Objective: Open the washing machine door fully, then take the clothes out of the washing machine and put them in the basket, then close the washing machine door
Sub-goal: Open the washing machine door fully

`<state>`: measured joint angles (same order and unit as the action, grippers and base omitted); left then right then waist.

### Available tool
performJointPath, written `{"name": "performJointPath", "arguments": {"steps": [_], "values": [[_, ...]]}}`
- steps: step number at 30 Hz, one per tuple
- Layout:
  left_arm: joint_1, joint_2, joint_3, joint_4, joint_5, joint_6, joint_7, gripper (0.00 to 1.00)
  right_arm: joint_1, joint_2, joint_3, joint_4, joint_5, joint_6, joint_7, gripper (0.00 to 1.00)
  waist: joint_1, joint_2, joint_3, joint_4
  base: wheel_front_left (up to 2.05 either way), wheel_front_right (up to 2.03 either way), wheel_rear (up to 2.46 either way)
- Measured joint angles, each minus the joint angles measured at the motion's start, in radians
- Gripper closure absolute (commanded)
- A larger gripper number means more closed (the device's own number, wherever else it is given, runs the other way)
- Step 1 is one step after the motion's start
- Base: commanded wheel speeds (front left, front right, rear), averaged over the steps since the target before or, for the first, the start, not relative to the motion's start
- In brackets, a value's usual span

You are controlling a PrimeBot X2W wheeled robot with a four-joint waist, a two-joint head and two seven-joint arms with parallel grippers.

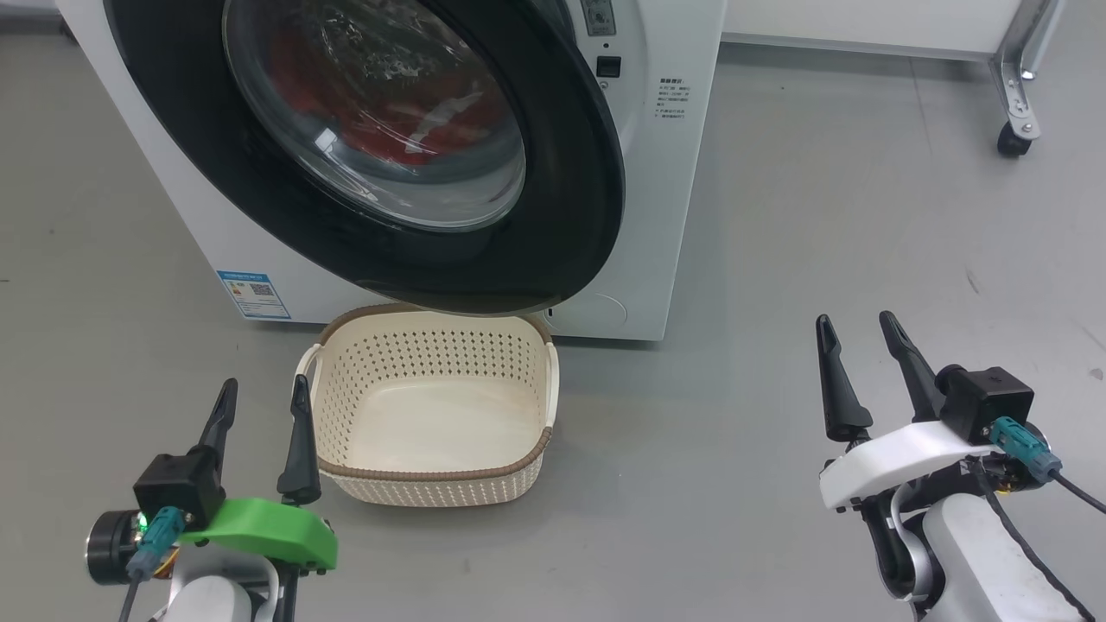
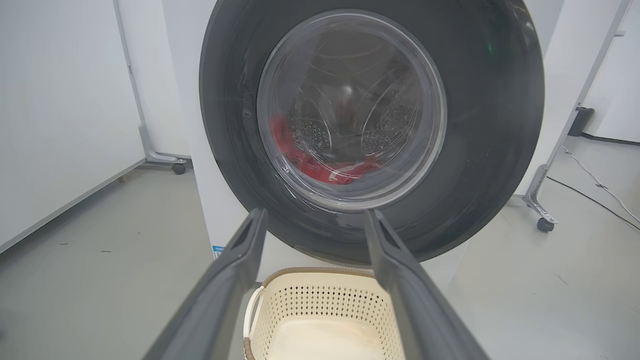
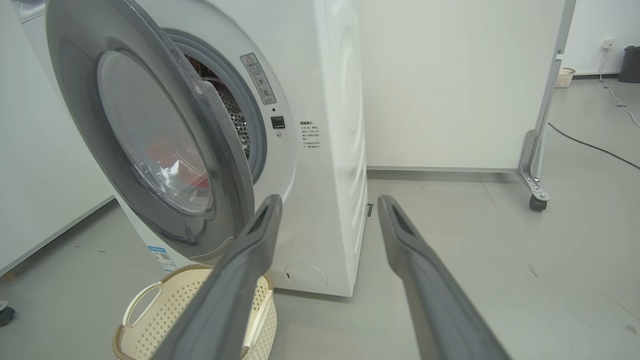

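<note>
Now, left hand: I see it spread, empty, pointing forward beside the basket.
Right hand: spread, empty, about level.

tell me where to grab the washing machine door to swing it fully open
Probably by the free right rim of the washing machine door, coming from the right with the right pincer: it stands ajar, hinged on the left, leaving a gap behind that edge for one finger.
</note>
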<state>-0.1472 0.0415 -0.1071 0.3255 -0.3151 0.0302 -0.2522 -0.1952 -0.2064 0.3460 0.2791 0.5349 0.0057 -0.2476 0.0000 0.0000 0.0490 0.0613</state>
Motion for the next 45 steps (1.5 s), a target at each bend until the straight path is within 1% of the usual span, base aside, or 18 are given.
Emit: {"name": "performJointPath", "arguments": {"steps": [29,38,43,45], "values": [[0.0,-0.001,0.005,-0.006,0.0,-0.002,0.0,0.0,0.006,0.004,-0.015,-0.028,-0.016,0.0,0.0,0.0,0.0,0.0,0.019,0.008,0.0,0.0,0.0],[-0.002,-0.002,-0.002,-0.022,0.0,-0.01,0.0,0.0,-0.012,-0.001,-0.031,-0.073,-0.018,0.002,0.0,0.0,0.0,0.0,0.061,0.015,0.0,0.0,0.0],[-0.008,-0.002,-0.015,-0.03,0.0,-0.018,0.0,0.0,-0.077,-0.035,-0.028,-0.096,-0.026,0.02,0.016,0.0,0.0,0.0,0.101,0.023,0.0,0.0,0.0],[-0.021,-0.003,-0.021,-0.035,0.0,-0.019,0.0,0.0,-0.112,-0.053,-0.028,-0.107,-0.037,0.021,0.032,0.0,0.0,0.0,0.119,0.028,0.0,0.0,0.0]]}}
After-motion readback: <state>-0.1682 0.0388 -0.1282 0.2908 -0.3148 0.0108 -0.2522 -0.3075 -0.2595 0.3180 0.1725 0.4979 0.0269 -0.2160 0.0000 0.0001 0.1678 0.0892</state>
